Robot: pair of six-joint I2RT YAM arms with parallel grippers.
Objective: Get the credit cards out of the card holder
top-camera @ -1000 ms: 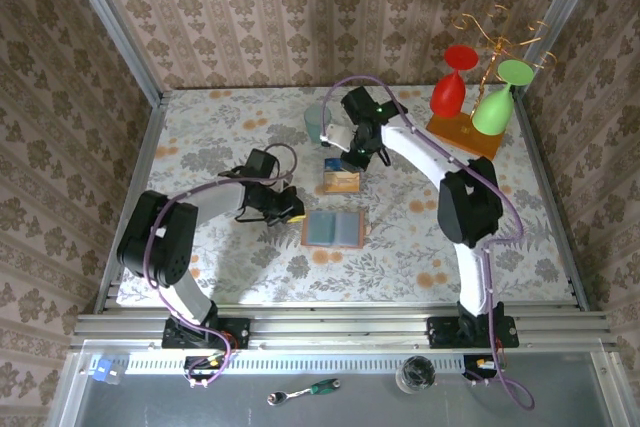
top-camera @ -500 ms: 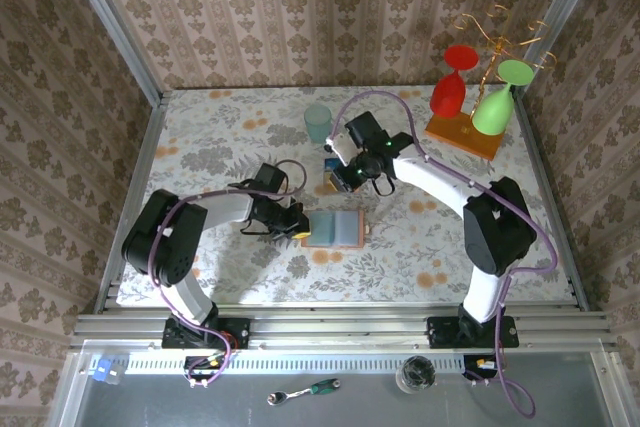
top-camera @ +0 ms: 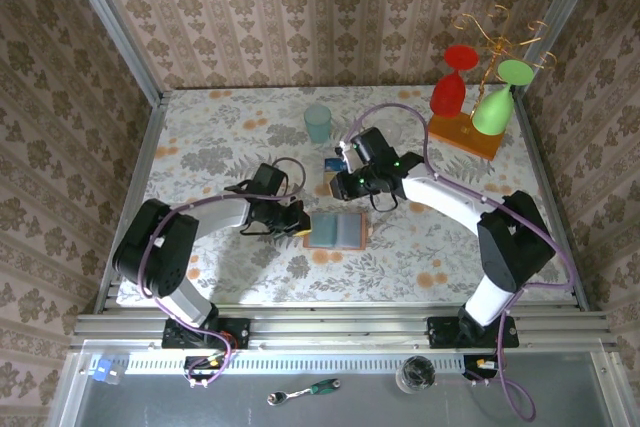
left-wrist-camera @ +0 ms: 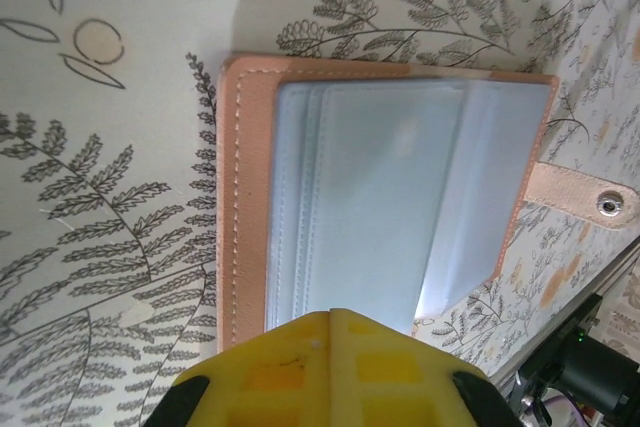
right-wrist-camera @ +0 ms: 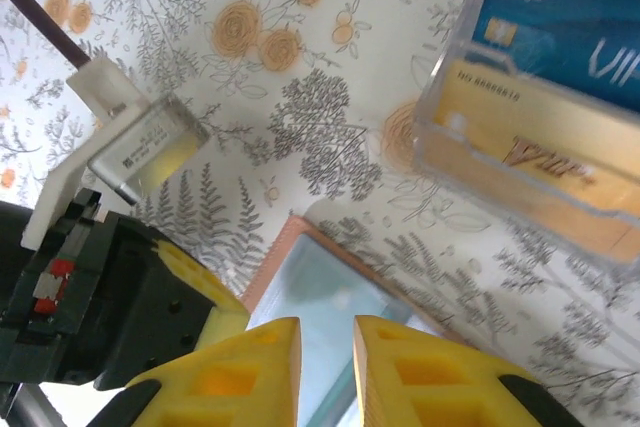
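Observation:
The card holder [top-camera: 335, 230] lies open on the table, tan rim up and grey-blue pockets showing [left-wrist-camera: 390, 197]. My left gripper [top-camera: 297, 224] is shut, its yellow tips [left-wrist-camera: 332, 315] together over the holder's left edge with nothing between them. My right gripper [top-camera: 347, 194] hovers over the holder's far edge [right-wrist-camera: 330, 287], fingers a narrow gap apart [right-wrist-camera: 327, 332] and empty. Two credit cards sit in a clear tray just beyond: a blue one [right-wrist-camera: 570, 27] and a gold-tan one [right-wrist-camera: 530, 162]. The blue card [top-camera: 331, 162] peeks out beside the right wrist.
A teal cup [top-camera: 318, 123] stands at the back middle. At the back right an orange wooden rack base [top-camera: 463, 135] carries a red glass [top-camera: 450, 82] and a green glass [top-camera: 493, 107]. Metal rails edge the table.
The right gripper has come from over the card tray toward the holder's far edge. The left gripper slid a little toward the front along the holder's left edge, still shut.

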